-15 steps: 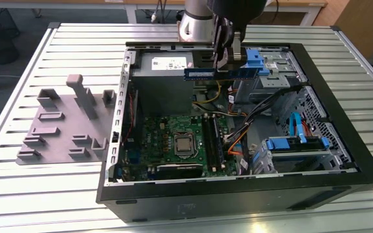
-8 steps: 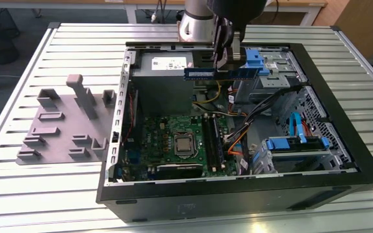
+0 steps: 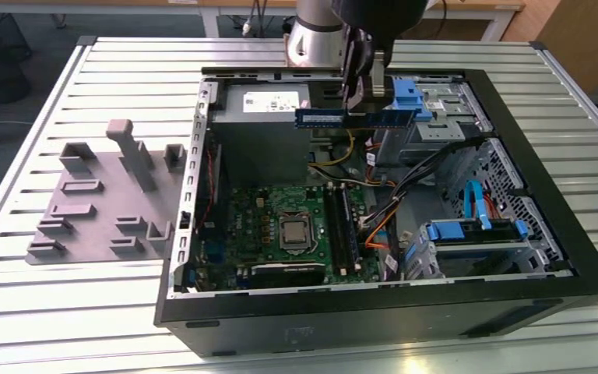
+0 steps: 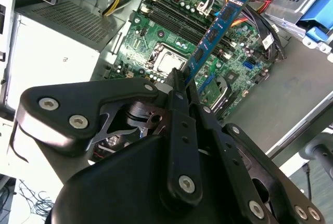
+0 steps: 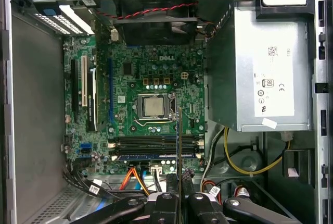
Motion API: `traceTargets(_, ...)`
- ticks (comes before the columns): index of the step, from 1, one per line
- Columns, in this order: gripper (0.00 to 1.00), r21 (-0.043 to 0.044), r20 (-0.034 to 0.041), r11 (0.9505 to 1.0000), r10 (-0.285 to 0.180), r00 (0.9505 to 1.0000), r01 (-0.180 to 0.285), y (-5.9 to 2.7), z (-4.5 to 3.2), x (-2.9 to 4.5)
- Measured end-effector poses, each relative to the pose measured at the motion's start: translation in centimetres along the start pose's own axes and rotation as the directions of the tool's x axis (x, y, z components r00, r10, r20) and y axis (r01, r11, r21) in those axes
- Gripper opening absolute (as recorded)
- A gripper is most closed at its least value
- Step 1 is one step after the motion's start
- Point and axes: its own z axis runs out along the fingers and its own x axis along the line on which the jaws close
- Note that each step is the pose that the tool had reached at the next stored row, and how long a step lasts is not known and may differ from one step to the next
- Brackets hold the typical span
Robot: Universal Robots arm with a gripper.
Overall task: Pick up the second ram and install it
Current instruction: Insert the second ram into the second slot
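The gripper (image 3: 364, 105) is clamped shut on the second ram (image 3: 357, 118), pinching the blue stick near its mid-length so that it hangs level and on edge over the open computer case (image 3: 548, 257), well apart from the motherboard (image 3: 268, 226) below. In the second wrist view the second ram (image 4: 213, 34) juts out from the gripper (image 4: 181, 84) over the board, its black chips in a row. In the first wrist view it shows edge-on as a thin line (image 5: 179, 146) rising from the gripper (image 5: 179, 199), crossing the memory slots (image 5: 156, 143) beside the silver processor (image 5: 154, 107). Around the slots lie black cable bundles (image 3: 423, 167) and orange cables (image 3: 377, 234), with yellow wires (image 5: 244, 169) looping below the grey power supply (image 5: 270, 67). The power supply carries white printed labels (image 5: 273, 86), and the motherboard has small white lettering above the processor. A drive cage with blue plastic fittings (image 3: 466, 231) sits at the exterior view's right. Outside the case, at the exterior view's left, a grey plastic tray with upright posts (image 3: 91, 210) rests on the slatted metal table (image 3: 50, 312).
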Motion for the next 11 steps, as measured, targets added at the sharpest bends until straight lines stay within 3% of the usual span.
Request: traceTargets(11, 0.14, 0.0001, 0.0001, 0.9998, 0.019, 0.9998, -0.019, 0.00, 0.01, 0.00)
